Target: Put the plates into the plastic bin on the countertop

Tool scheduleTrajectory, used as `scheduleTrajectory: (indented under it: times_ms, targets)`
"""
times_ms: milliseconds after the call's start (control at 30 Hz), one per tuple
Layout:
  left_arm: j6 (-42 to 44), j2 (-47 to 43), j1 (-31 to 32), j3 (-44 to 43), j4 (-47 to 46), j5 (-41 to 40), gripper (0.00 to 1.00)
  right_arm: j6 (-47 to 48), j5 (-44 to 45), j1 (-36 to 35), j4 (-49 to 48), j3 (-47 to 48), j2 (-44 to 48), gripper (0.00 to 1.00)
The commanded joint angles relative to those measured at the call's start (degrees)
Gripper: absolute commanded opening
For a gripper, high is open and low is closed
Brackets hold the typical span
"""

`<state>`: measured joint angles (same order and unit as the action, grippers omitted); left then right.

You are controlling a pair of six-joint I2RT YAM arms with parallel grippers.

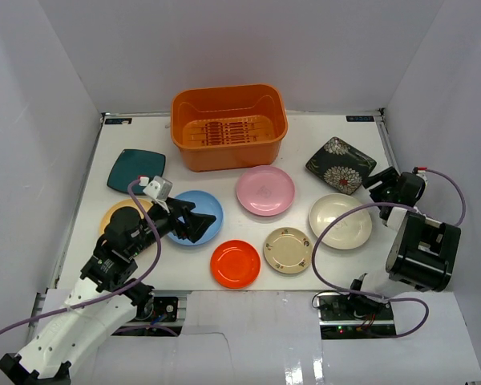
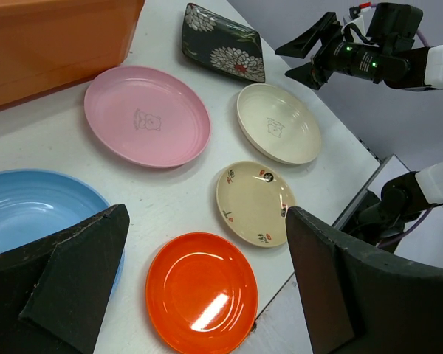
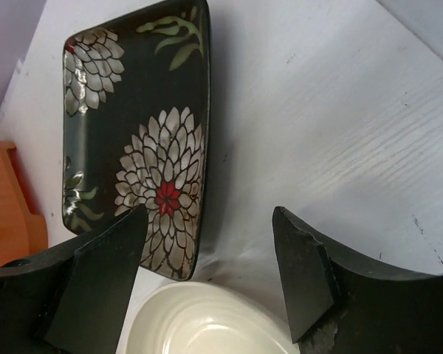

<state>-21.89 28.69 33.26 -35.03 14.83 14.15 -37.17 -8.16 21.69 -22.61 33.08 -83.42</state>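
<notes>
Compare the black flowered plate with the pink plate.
The black flowered plate is rectangular; the pink plate is round. The black one bears white flowers; the pink one is plain but for a faint centre mark. The black one lies far right, the pink one before the orange bin. Both rest on the countertop.

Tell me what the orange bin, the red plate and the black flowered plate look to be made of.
Orange bin: apparently moulded plastic, matte, uniform colour, rounded corners, slotted floor.
Red plate: glossy with bright glints; melamine or glazed ceramic, cannot tell which.
Black flowered plate: soft sheen, white flowers printed or painted; likely glazed ceramic or melamine.
</notes>
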Motion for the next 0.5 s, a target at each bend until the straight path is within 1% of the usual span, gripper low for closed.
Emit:
scheduleTrajectory:
  times_ms: [0, 67, 200, 300, 400, 433, 467]
  targets:
    - [0.80, -0.30, 0.23, -1.36, 0.55, -1.41, 0.98, 0.34, -2.20, 0.63, -6.39, -0.21, -3.32, 0.74]
    - [0.80, -0.04, 0.32, -1.45, 0.55, -1.67, 0.98, -0.10, -3.69, 0.89, -8.50, -0.12, -6.40, 0.74]
    - [0.97, 1.54, 0.23, -1.54, 0.55, -2.64, 0.98, -3.07, -9.66, 0.81, -12.01, 1.19, -11.76, 0.72]
    - [1.15, 2.68, 0.23, -1.62, 0.55, -3.08, 0.98, -5.10, -12.39, 0.81, -15.44, 2.25, -17.11, 0.67]
    - [1.06, 3.74, 0.06, -1.62, 0.55, -3.78, 0.98, -7.82, -14.95, 0.63, -17.81, 3.92, -21.33, 0.65]
    - [0.97, 4.27, -0.03, -1.71, 0.55, -3.96, 0.98, -8.88, -16.26, 0.54, -20.25, 4.10, -22.22, 0.61]
    - [0.88, 4.71, -0.47, -1.80, 0.55, -3.96, 0.98, -9.67, -16.53, 0.37, -20.98, 4.53, -23.10, 0.61]
